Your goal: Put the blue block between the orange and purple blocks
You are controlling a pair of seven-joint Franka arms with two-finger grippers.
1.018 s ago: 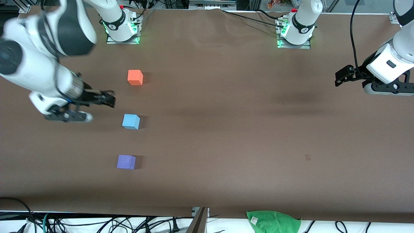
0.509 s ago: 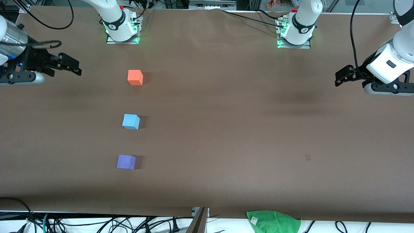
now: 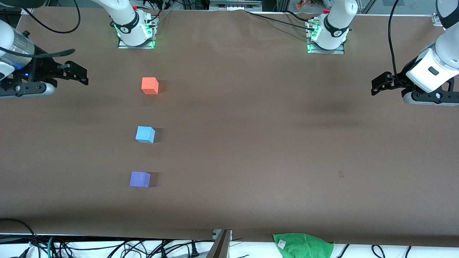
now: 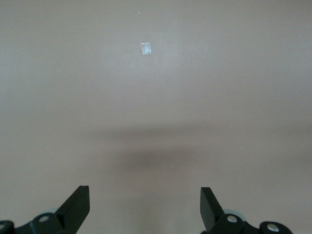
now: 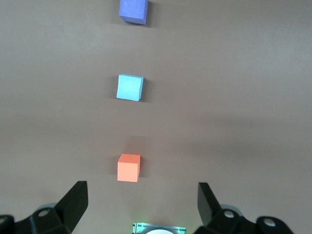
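The blue block (image 3: 145, 134) sits on the table in a line between the orange block (image 3: 150, 86), which is farther from the front camera, and the purple block (image 3: 140, 179), which is nearer. The right wrist view shows all three: orange block (image 5: 128, 168), blue block (image 5: 130, 87), purple block (image 5: 133, 10). My right gripper (image 3: 79, 74) is open and empty, up in the air at the right arm's end of the table, apart from the blocks. My left gripper (image 3: 376, 85) is open and empty, and waits over the left arm's end.
The brown table (image 3: 251, 143) carries a small pale mark (image 3: 341, 174), which also shows in the left wrist view (image 4: 146, 48). A green cloth (image 3: 303, 244) and cables lie off the table's near edge. The arm bases (image 3: 134, 28) stand along the edge farthest from the front camera.
My right gripper has drawn away from the blue block, up and toward the right arm's end of the table. The blocks and the left arm have not moved.
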